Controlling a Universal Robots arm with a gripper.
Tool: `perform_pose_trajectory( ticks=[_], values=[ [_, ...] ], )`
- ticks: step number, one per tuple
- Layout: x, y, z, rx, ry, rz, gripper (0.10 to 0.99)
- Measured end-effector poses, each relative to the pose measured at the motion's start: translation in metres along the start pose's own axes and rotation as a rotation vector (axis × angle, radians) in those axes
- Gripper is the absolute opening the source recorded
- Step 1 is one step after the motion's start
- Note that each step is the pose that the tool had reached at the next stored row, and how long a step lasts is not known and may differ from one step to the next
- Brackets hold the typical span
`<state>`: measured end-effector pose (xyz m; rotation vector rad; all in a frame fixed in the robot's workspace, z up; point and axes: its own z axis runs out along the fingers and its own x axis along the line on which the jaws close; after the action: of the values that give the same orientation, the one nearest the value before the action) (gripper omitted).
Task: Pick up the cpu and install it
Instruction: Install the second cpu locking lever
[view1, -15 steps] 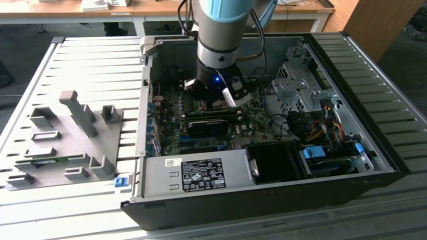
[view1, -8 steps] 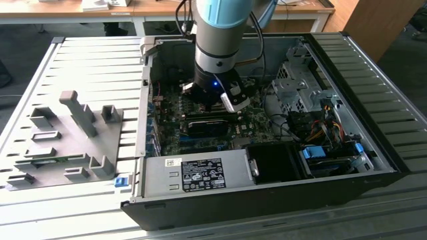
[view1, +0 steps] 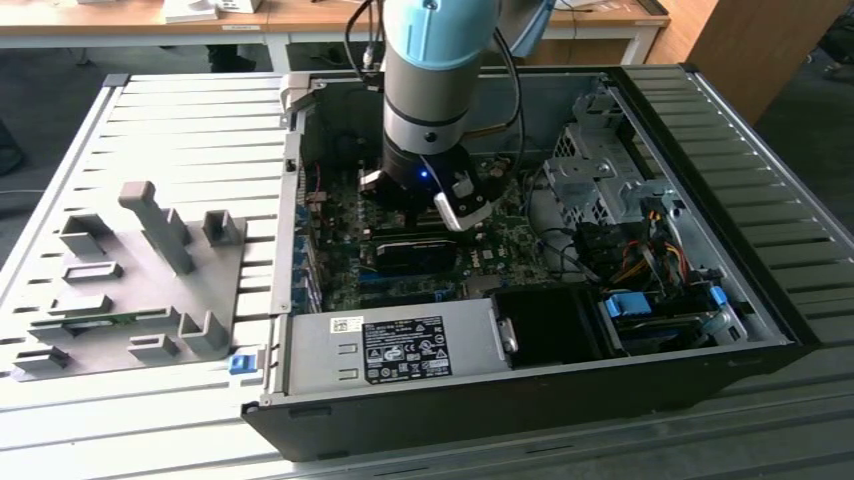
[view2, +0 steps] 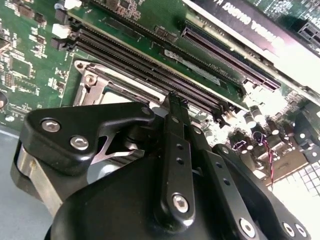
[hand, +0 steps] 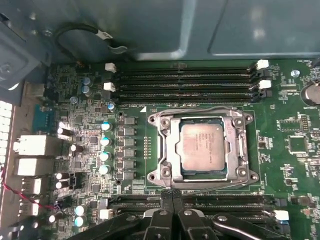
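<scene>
The cpu (hand: 201, 149) already lies seated in its metal-framed socket (hand: 162, 150) on the motherboard (hand: 295, 145), and the tool (hand: 172, 212) hovers just beside it, fingers together and empty, apparently having let go.

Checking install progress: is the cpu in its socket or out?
In: the cpu lies flat inside the metal-framed socket, silvery top up, in the first wrist view.

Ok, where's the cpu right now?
In the first wrist view the cpu lies inside the metal-framed socket on the motherboard, between two banks of memory slots.
</scene>
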<state>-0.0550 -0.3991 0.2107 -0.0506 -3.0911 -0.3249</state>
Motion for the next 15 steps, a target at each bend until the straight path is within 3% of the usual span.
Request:
perform_pose_trajectory(
  ticks=[6, 15],
  values=[
    [0.0, -0.0015, 0.0073, -0.011, 0.0004, 0.0, 0.106],
    [0.0038, -0.0062, 0.0079, -0.029, -0.0004, -0.001, 0.106]
  ],
)
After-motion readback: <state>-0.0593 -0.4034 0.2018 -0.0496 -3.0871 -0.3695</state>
